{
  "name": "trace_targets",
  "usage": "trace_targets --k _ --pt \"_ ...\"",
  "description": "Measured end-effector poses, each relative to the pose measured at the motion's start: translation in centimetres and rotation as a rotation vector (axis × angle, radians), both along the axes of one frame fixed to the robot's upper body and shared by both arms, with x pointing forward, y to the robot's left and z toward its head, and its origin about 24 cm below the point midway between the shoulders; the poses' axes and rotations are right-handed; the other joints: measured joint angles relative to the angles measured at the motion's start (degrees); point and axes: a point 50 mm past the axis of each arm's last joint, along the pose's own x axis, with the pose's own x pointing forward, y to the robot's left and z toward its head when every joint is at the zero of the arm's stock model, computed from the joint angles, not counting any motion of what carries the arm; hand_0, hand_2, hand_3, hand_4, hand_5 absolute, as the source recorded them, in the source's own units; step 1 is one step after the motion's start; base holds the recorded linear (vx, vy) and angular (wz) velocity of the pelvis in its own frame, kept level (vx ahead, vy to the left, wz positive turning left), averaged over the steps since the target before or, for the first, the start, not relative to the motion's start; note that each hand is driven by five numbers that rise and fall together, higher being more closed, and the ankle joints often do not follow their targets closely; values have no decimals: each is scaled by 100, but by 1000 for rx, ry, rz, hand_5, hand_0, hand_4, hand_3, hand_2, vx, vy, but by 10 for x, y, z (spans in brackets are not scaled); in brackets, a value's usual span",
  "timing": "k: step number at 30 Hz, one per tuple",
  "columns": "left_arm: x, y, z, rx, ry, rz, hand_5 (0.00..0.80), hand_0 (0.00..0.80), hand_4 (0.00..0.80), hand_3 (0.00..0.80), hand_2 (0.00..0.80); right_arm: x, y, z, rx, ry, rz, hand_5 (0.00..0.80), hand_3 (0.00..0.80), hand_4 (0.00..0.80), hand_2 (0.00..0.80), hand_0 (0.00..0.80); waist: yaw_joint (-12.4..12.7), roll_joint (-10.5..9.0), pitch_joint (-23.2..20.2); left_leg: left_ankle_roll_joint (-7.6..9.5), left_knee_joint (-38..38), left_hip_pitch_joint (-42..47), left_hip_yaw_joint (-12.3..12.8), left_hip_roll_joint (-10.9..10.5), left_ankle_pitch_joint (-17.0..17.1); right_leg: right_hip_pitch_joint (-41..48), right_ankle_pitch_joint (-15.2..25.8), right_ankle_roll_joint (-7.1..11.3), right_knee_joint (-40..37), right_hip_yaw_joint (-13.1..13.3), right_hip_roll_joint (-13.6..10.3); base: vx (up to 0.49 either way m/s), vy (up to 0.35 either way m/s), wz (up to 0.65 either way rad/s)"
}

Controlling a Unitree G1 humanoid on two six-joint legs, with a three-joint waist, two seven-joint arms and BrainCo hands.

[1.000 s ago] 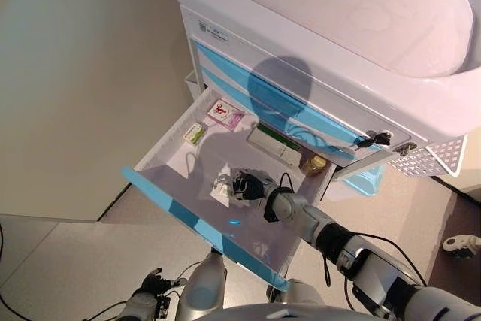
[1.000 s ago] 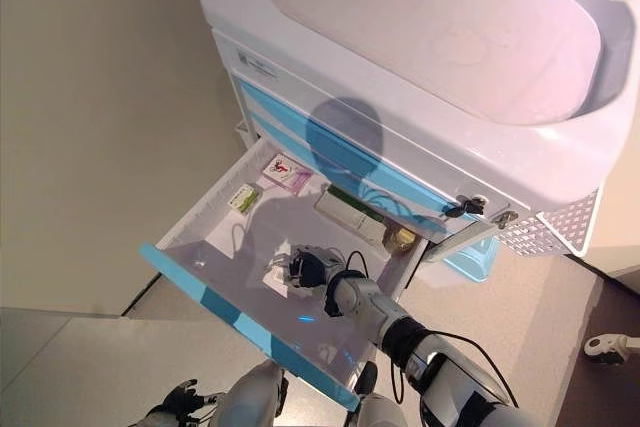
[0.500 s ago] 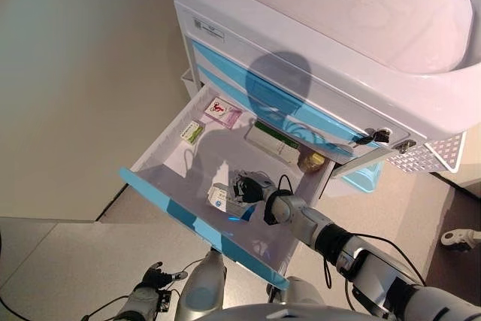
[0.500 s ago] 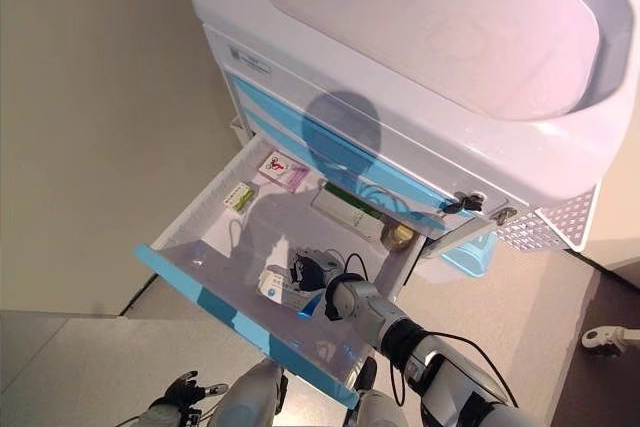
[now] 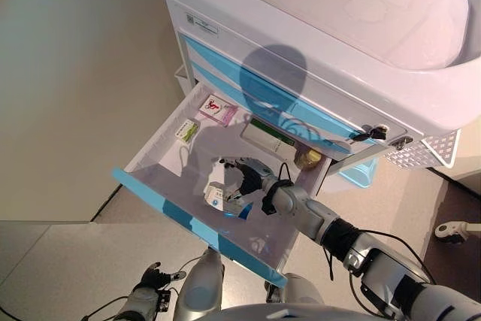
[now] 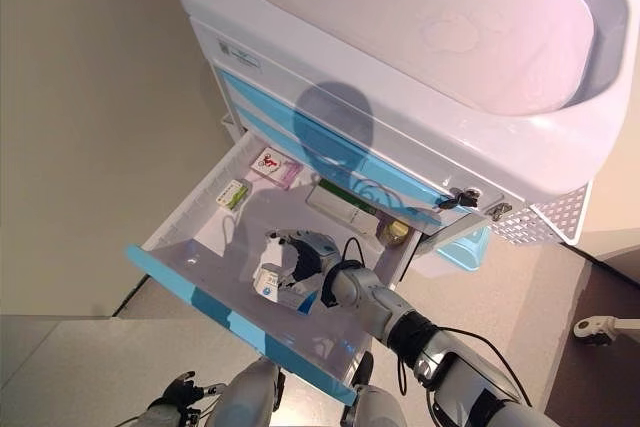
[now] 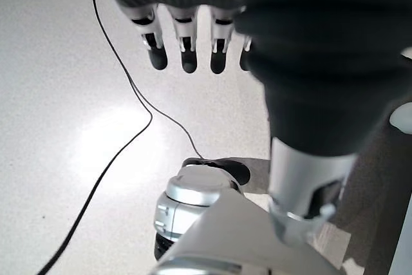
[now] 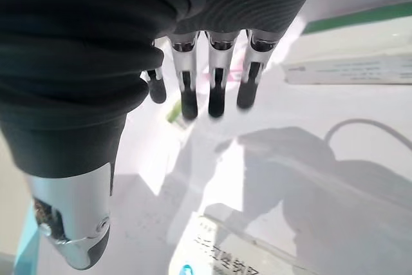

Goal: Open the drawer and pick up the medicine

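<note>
the small white medicine box with blue print (image 5: 219,197) is lying on the floor of the pulled-out white drawer with the light blue front (image 5: 161,204), near that front. my right hand (image 5: 244,178) is hovering just over it, fingers (image 8: 216,88) straight and spread, gripping nothing. farther back are sitting a pink-and-white packet (image 5: 215,109), a small green-and-white box (image 5: 186,131), a long white box with a green edge (image 5: 267,137) and a gold-lidded jar (image 5: 307,158). my left hand (image 7: 187,43) is hanging low over the pale floor (image 7: 58,107), fingers loose and empty.
</note>
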Motion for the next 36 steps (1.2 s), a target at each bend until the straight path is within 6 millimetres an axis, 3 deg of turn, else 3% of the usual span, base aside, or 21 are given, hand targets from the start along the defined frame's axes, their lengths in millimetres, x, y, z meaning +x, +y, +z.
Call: trace_targets --k 10,21,36 --pt "0 0 0 0 0 0 0 0 0 0 0 -3 -4 -11 -48 57 11 0 0 0 0 0 -140 -5 9 1 -15 0 26 20 1 -25 1 -1 0 35 10 -2 -4 -1" --pt "4 -2 1 -3 -6 -13 0 0 0 0 0 -9 -2 -50 -205 128 -13 0 0 0 0 0 -104 48 209 -4 53 -188 -31 17 3 -153 2 -3 13 -13 18 -21 -21 2" --pt "15 -10 2 -7 -28 -57 0 0 0 0 0 19 6 -26 -223 -14 -63 0 0 0 0 0 70 237 383 -110 32 -402 -321 39 91 -270 -64 -85 69 -207 108 -12 -22 8"
